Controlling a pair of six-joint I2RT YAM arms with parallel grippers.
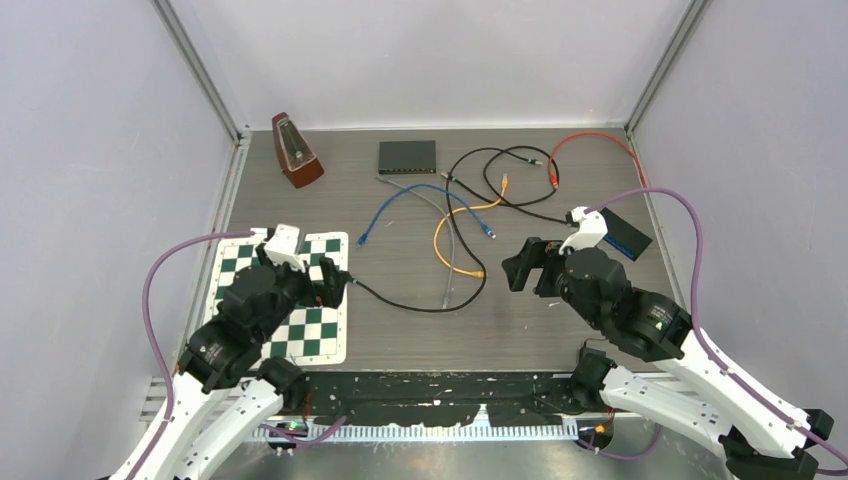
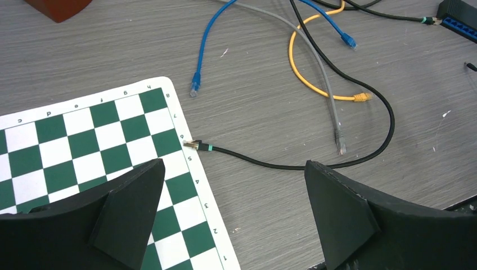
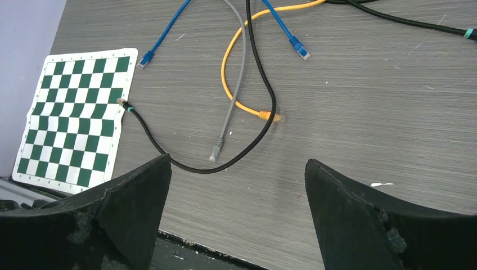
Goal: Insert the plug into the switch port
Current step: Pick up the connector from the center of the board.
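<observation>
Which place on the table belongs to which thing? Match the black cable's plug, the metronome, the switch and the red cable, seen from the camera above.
Things:
1. black cable's plug
2. metronome
3. switch
4. red cable

Places:
A. at the back, on the right
B. at the edge of the chess mat
C. at the back, on the left
D. at the back, in the middle

Pairs: 1-B, 2-C, 3-D, 4-A

The left arm [image 1: 230, 405] and right arm [image 1: 680, 395] are wearing white shells over black joints, trailing purple cables [image 1: 147, 295], sporting black wedge-shaped fingers [image 2: 129, 219].
</observation>
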